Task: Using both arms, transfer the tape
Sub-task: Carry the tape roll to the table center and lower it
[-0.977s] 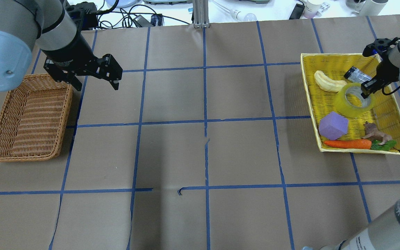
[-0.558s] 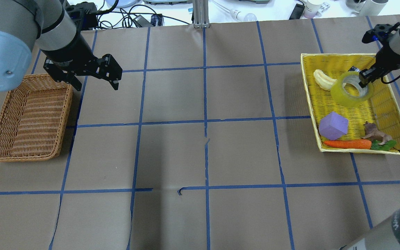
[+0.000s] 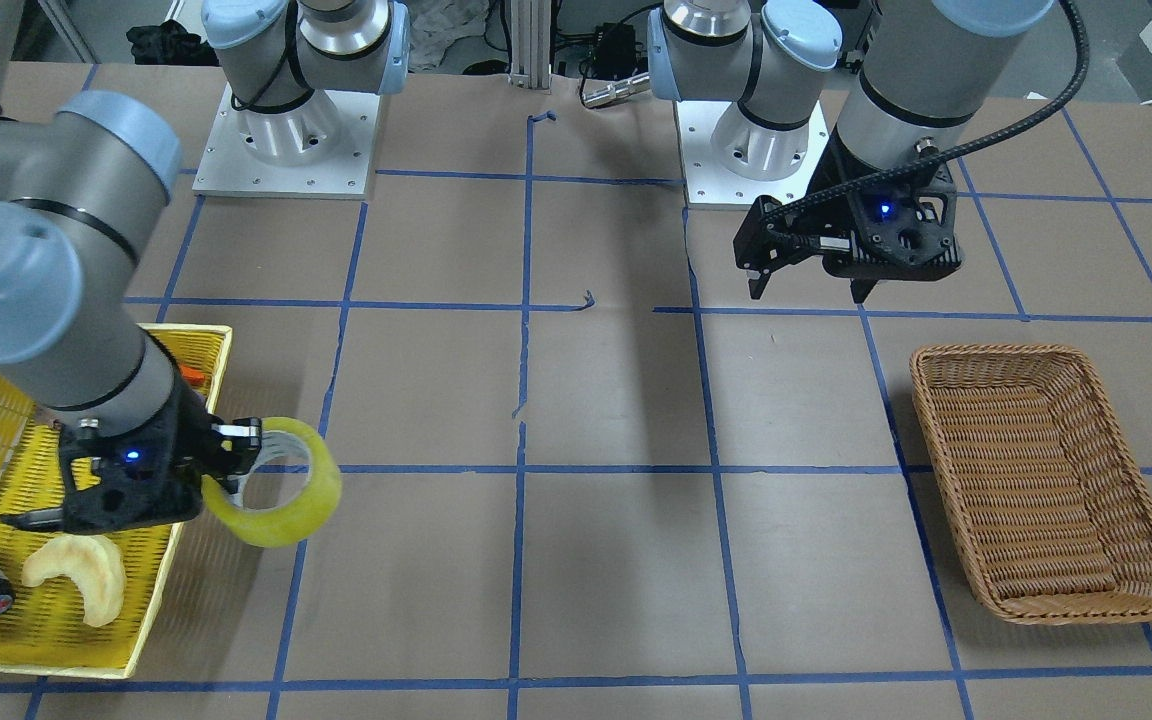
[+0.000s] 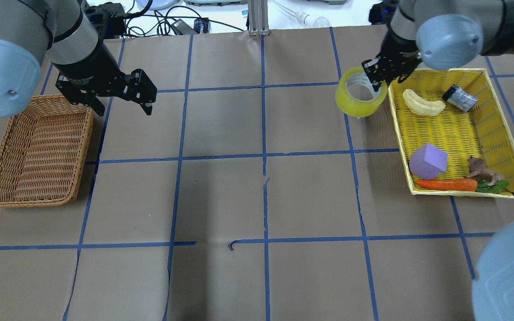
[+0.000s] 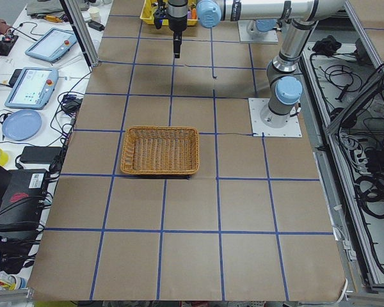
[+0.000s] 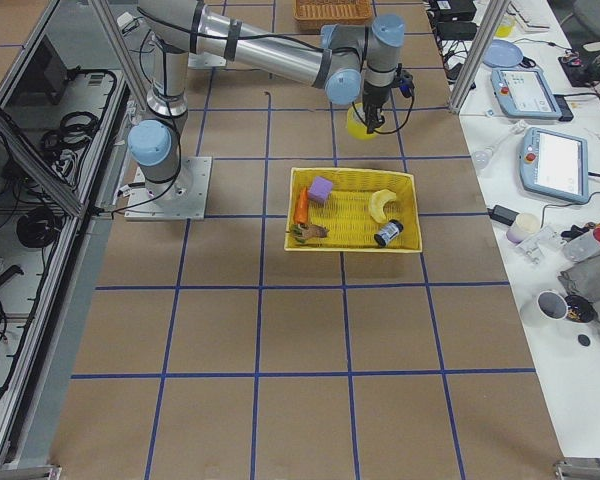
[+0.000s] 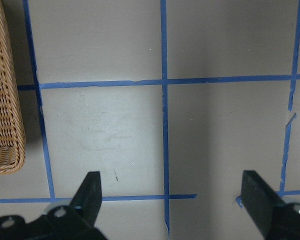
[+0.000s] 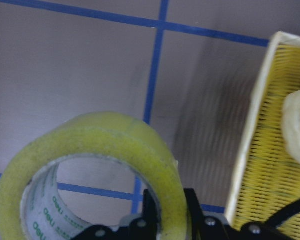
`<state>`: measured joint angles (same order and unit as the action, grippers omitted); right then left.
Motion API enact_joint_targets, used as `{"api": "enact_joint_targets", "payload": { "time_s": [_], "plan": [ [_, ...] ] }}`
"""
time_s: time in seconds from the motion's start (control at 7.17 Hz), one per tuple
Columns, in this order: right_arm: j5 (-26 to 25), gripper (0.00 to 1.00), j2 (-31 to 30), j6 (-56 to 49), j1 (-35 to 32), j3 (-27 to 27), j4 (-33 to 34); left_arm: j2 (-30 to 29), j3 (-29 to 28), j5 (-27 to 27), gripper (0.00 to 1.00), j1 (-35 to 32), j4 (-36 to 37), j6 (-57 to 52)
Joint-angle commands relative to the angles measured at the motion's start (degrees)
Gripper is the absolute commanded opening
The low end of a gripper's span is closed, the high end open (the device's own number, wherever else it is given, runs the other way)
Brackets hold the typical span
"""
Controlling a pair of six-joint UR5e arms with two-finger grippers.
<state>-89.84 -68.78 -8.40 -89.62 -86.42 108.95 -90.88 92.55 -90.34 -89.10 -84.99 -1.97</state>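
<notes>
Hanging above the brown worktop (image 4: 221, 196), just outside the yellow tray (image 4: 435, 70), the tape (image 4: 357, 100) sits pinched at its wall by the right pincer (image 4: 375, 80); a level, steady carry toward the left pincer (image 4: 124, 110), jaws spread wide and empty, looks the wisest course

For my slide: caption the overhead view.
Right gripper holds tape beside yellow tray; open left gripper hovers near wicker basket.

Shows translucent yellow with a white, green-lettered inside on the tape (image 4: 350, 105), bright yellow slatted weave on the tray (image 4: 435, 70), tan wicker weave on the basket (image 4: 29, 203), brown crossed by a blue grid on the table (image 4: 221, 200), purple on the block (image 4: 427, 161), orange on the carrot (image 4: 446, 184).
</notes>
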Motion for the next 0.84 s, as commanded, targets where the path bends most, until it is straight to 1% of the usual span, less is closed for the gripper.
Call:
{"api": "enact_joint_targets", "payload": {
  "time_s": [0.0, 0.14, 0.28, 0.42, 0.7],
  "plan": [
    [0.2, 0.0, 3.9, 17.0, -9.9, 0.0, 2.8, -0.1, 0.0, -0.2, 1.0, 0.1, 0.0, 0.0],
    [0.3, 0.0, 5.1, 23.0, -13.4, -0.1, 3.0, -0.1, 0.0, -0.4, 1.0, 0.1, 0.0, -0.1],
    [3.1, 0.0, 6.4, 24.3, -15.3, -0.2, 3.4, -0.1, 0.0, -0.3, 1.0, 0.1, 0.0, -0.1],
    [4.4, 0.0, 7.2, 26.1, -15.9, -0.6, 4.4, -0.1, 0.0, -0.3, 1.0, 0.1, 0.0, -0.1],
    [4.2, 0.0, 9.1, 26.5, -16.8, -2.2, 6.8, -0.1, 0.2, -0.3, 1.0, 0.1, -0.1, -0.1]
  ]
}}
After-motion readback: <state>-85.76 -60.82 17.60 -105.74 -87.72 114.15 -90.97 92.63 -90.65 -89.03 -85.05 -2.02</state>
